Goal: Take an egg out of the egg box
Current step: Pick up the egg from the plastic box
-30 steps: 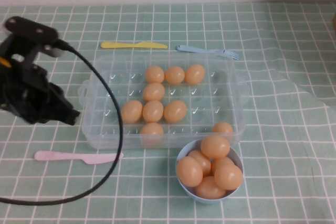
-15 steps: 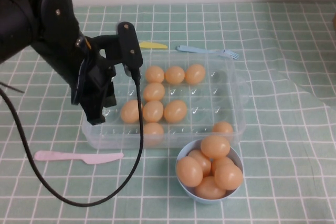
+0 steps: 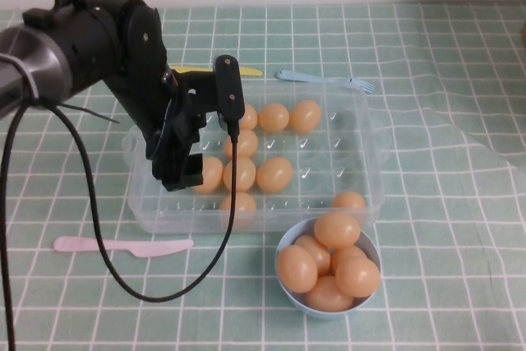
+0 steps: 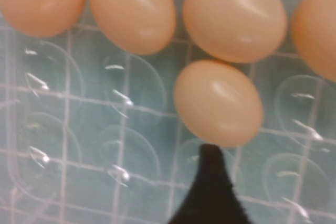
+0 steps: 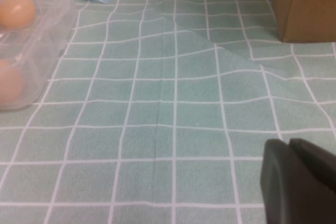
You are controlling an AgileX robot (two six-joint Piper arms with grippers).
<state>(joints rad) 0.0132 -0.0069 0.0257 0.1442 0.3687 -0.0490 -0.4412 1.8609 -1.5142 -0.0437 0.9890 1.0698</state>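
Over the left half of the egg box (image 3: 362,195), the left gripper (image 3: 182,172) hangs well above the egg (image 3: 207,174), which sits in a cell in the left-hand cluster; whether its fingers are apart I cannot tell. The egg looks light, smooth, slippery and probably fragile, best pinched gently across its middle. The left wrist view shows the egg (image 4: 218,102) close up beside one fingertip (image 4: 209,182). Only the right wrist view shows the right gripper (image 5: 299,182), low over bare cloth well right of the box, fully shut.

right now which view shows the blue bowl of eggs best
The high view: the whole blue bowl shows, heaped with eggs, just in front of the egg box, while the left gripper is over the box. Neither wrist view shows the bowl; the right gripper hangs over bare cloth.
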